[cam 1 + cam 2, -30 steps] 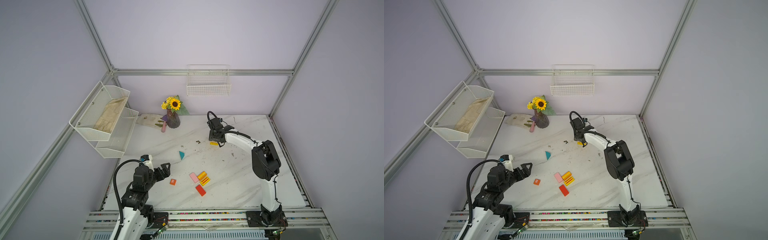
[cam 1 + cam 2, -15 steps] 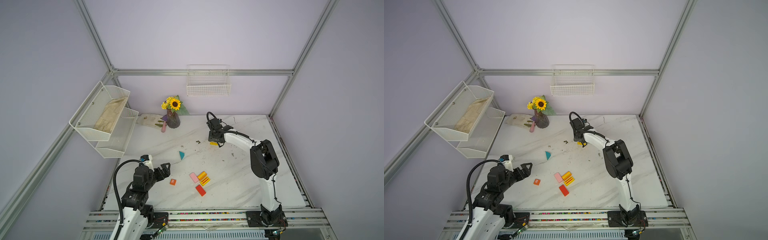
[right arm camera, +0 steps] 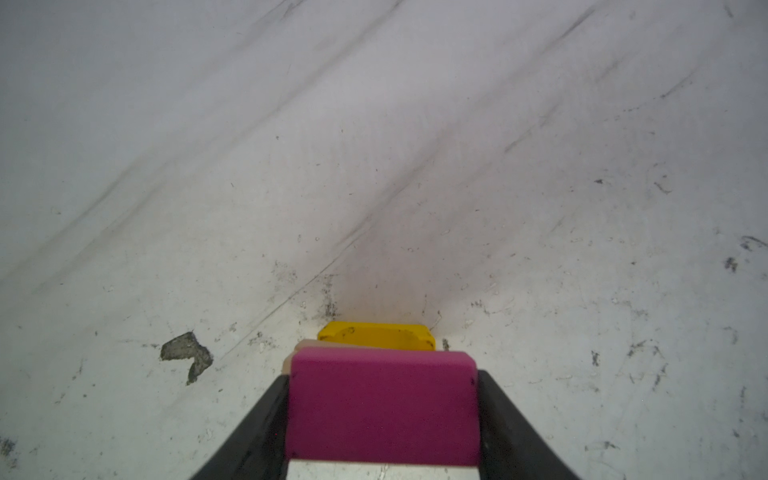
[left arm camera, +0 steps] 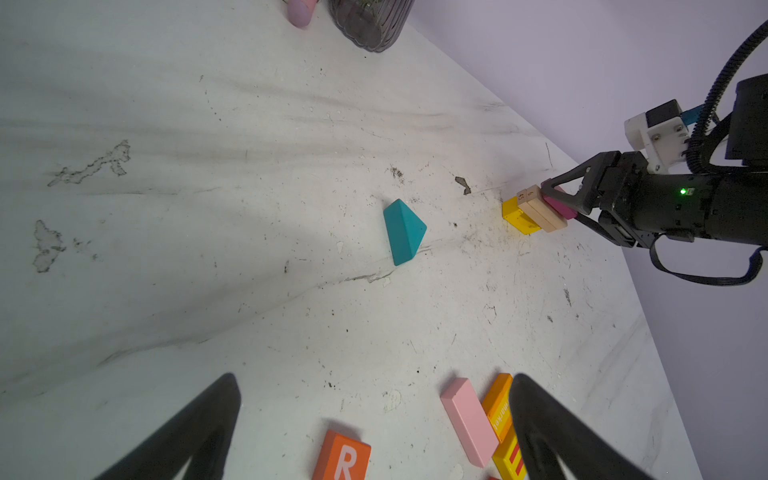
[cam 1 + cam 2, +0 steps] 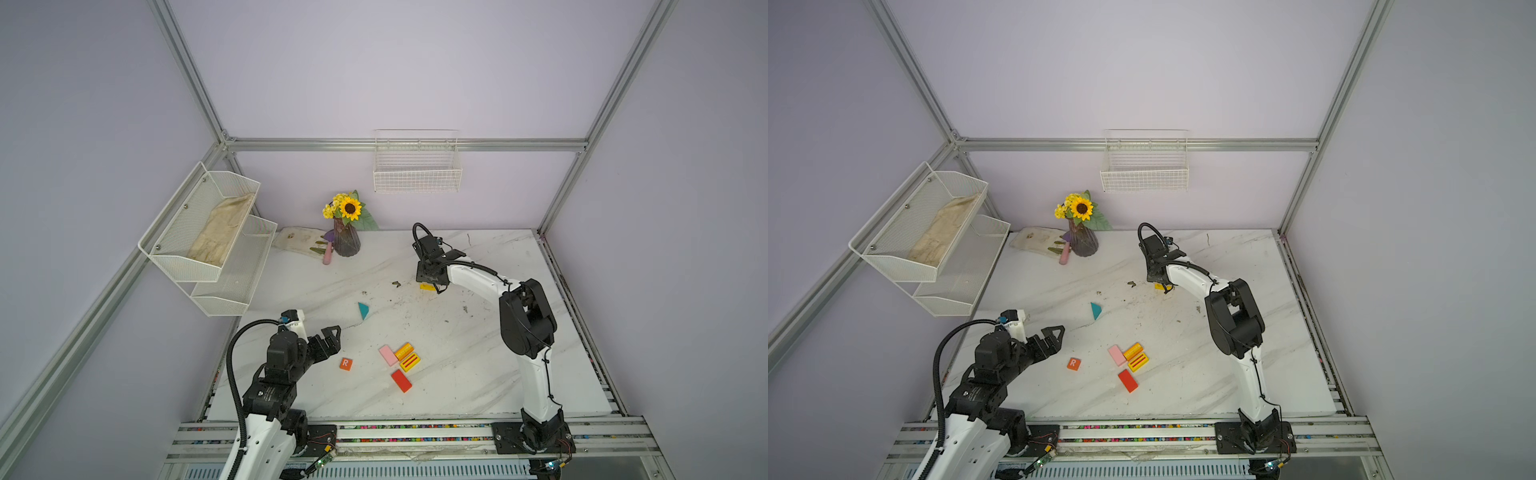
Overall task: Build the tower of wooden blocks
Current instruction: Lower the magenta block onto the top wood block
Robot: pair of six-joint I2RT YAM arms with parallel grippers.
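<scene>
At the back middle of the table stands the tower (image 4: 530, 212): a yellow block (image 5: 426, 286) under two tan slabs (image 4: 542, 210). My right gripper (image 3: 382, 376) is shut on a magenta block (image 3: 382, 407), which it holds flat on top of the tan slabs. The teal triangle (image 5: 363, 310) lies alone mid-table. At the front lie an orange "R" cube (image 5: 345, 364), a pink slab (image 5: 388, 355), an orange slab (image 5: 403, 350), a striped yellow slab (image 5: 409, 361) and a red slab (image 5: 401, 380). My left gripper (image 4: 374, 380) hovers open and empty at the front left, near the "R" cube (image 4: 343, 457).
A sunflower vase (image 5: 346, 241), a pink object (image 5: 328, 253) and a cloth (image 5: 297, 241) sit at the back left. Two-tier white mesh shelves (image 5: 208, 232) jut over the table's left edge. A wire basket (image 5: 417, 174) hangs on the back wall.
The right arm's elbow has shifted slightly left while its gripper stays over the stack with the magenta block. The left arm has not moved.
</scene>
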